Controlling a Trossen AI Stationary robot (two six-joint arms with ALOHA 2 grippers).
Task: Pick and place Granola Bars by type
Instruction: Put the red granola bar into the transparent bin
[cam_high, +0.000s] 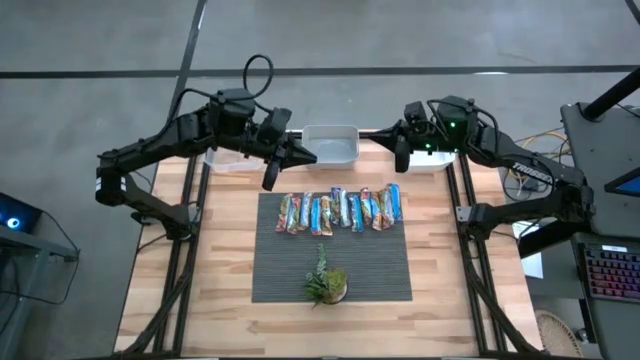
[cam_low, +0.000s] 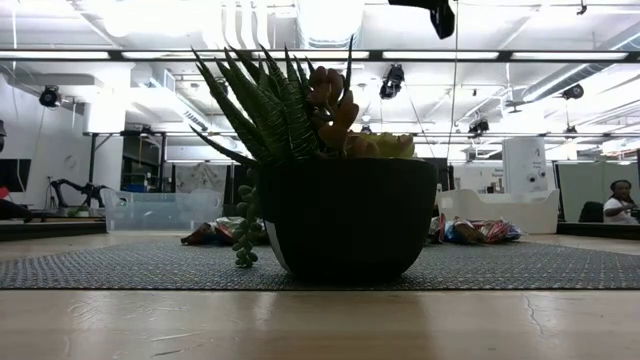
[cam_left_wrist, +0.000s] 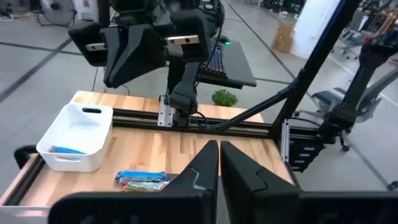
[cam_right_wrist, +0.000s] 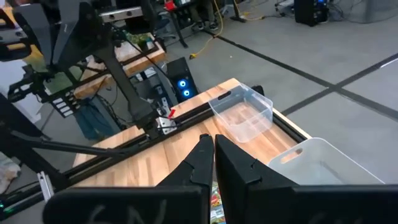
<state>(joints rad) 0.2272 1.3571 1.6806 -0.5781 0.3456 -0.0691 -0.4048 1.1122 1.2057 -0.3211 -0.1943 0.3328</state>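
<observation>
Nearest you, a small potted plant sits on the near half of the dark ribbed mat; in the low view its black pot blocks most of what lies behind.

Next, you have the granola bars, about ten, lying side by side in a row along the mat's far edge. None is held.

Beyond the row, you see three bins along the table's far edge: a clear one in the middle, a white one under the right arm, and another under the left arm.

Your left gripper hangs by the middle bin's near left corner, jaws together and empty.

Your right gripper hovers by the white bin, jaws together and empty.
</observation>
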